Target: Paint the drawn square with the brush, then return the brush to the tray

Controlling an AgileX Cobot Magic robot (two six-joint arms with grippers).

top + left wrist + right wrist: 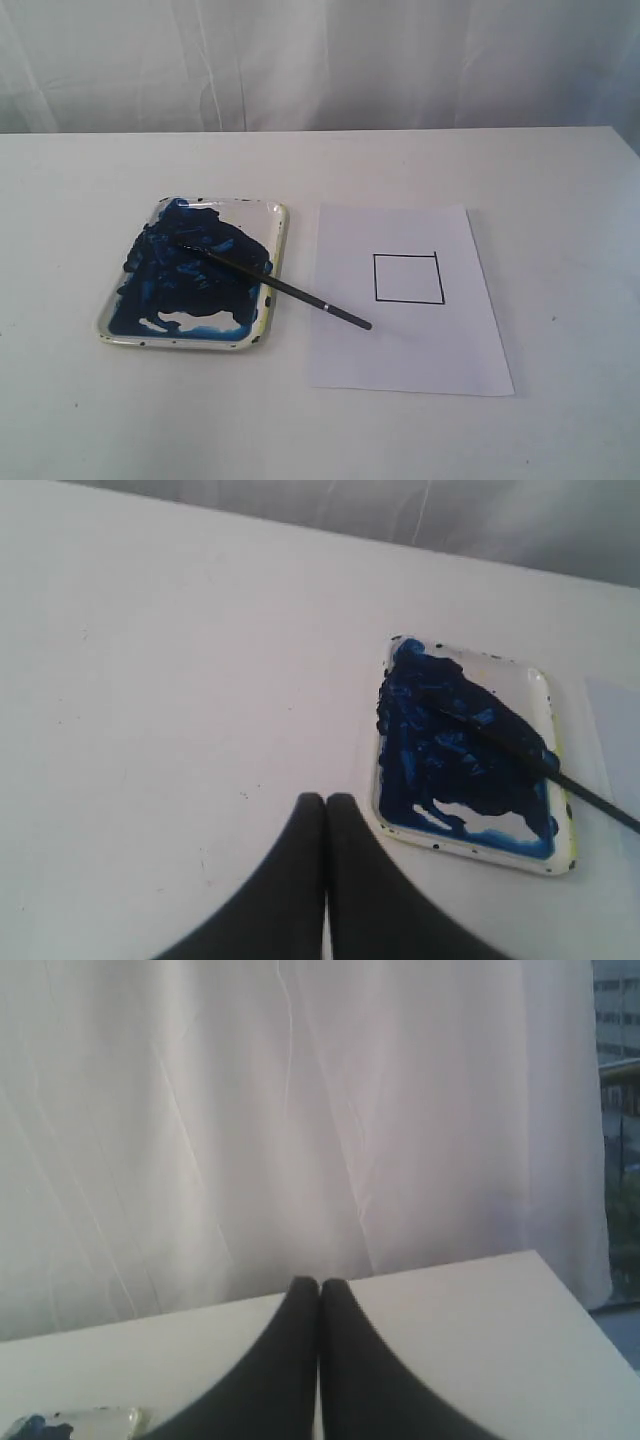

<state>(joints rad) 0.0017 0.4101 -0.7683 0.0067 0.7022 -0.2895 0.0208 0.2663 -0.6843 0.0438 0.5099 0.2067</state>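
A cream tray (pixel 278 222) smeared with dark blue paint lies on the white table, left of a paper sheet. The black brush (pixel 275 285) rests with its tip in the paint and its handle end sticking out over the tray's rim onto the paper. The drawn square (pixel 408 278) on the sheet is blank inside. Neither arm shows in the exterior view. My left gripper (pixel 326 798) is shut and empty, away from the tray (pixel 545 685) and the brush (pixel 545 765). My right gripper (pixel 319 1283) is shut and empty, facing the curtain.
The white paper sheet (pixel 400 350) lies right of the tray. A white curtain (pixel 320 60) hangs behind the table's far edge. A corner of the tray (pixel 100 1420) shows in the right wrist view.
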